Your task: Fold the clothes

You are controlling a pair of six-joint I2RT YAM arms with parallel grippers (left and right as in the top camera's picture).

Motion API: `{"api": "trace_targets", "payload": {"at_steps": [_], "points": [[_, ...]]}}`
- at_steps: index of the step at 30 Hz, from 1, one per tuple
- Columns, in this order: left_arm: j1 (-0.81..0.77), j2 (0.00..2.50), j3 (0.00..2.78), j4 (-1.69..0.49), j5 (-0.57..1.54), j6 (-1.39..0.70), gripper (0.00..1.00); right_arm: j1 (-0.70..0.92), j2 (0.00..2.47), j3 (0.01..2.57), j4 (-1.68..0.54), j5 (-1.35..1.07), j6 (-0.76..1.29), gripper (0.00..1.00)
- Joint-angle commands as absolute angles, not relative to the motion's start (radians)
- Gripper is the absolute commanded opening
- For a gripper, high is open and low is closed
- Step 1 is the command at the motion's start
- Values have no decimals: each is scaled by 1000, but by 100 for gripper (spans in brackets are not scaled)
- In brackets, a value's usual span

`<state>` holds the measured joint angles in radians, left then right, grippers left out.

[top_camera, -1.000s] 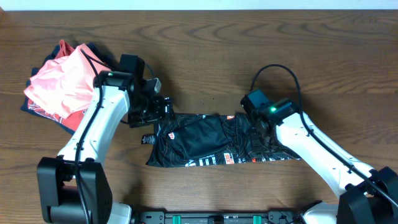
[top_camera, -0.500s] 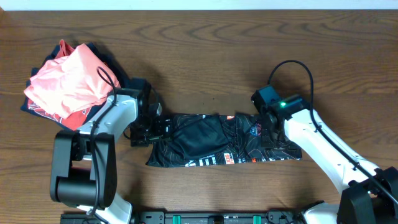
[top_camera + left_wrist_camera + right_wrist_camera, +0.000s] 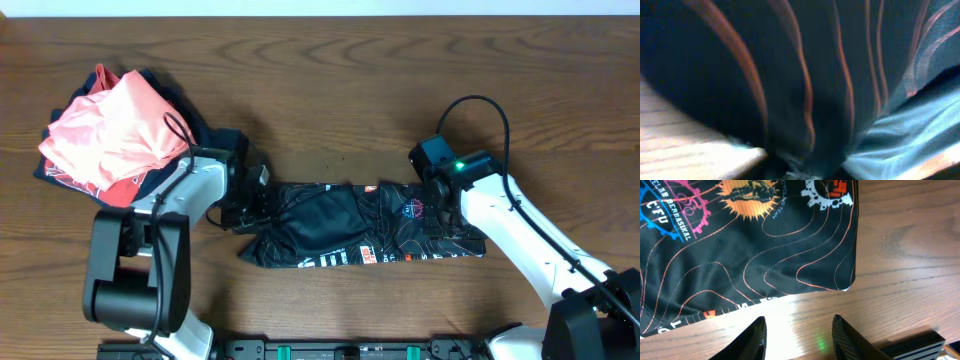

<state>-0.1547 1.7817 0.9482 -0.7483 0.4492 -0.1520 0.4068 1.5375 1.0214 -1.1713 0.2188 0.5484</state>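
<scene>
The clothes (image 3: pixel 340 225), a black shiny jersey with thin orange contour lines, lie as a folded band at the table's front middle. My left gripper (image 3: pixel 252 205) sits low at its left end, shut on the bunched fabric. In the left wrist view the jersey (image 3: pixel 805 75) fills the frame, blurred, gathering toward the bottom where the fingers are hidden. My right gripper (image 3: pixel 799 318) stands open over bare wood beside the jersey's (image 3: pixel 740 255) right corner, with nothing between its fingers. In the overhead view the right gripper (image 3: pixel 440 218) hovers by the right end.
A heap of salmon-pink, red and navy garments (image 3: pixel 110 135) lies at the back left, just behind the left arm. The right arm's black cable (image 3: pixel 475 105) loops above its wrist. The wooden table (image 3: pixel 400 70) shows behind the jersey.
My left arm dropped onto the jersey's left end and its gripper shut there, bunching the edge. The right arm slid a little to the right, gripper still open.
</scene>
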Motion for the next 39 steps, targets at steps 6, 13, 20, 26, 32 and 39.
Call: {"api": "trace_targets", "payload": {"at_steps": [6,13,20,26,32,39], "points": [[-36,1794,1050,-858,345,-140,6,289,1451,1035,-1186,266,515,42],[67,1740,1279,-1096,208,-152,6,112,1365,1035,-1169,225,440,59],[-91,1629,1367,-1224,254,-226,6,23,1366,1035,-1137,150,361,59],[-399,1615,1367,-1151,253,-342,6,23,1366,1035,-1128,149,361,60],[-649,1684,1365,-999,253,-451,6,24,1366,1035,-1129,130,355,59],[-817,1769,1365,-835,262,-495,6,25,1366,1035,-1128,111,350,60]]}}
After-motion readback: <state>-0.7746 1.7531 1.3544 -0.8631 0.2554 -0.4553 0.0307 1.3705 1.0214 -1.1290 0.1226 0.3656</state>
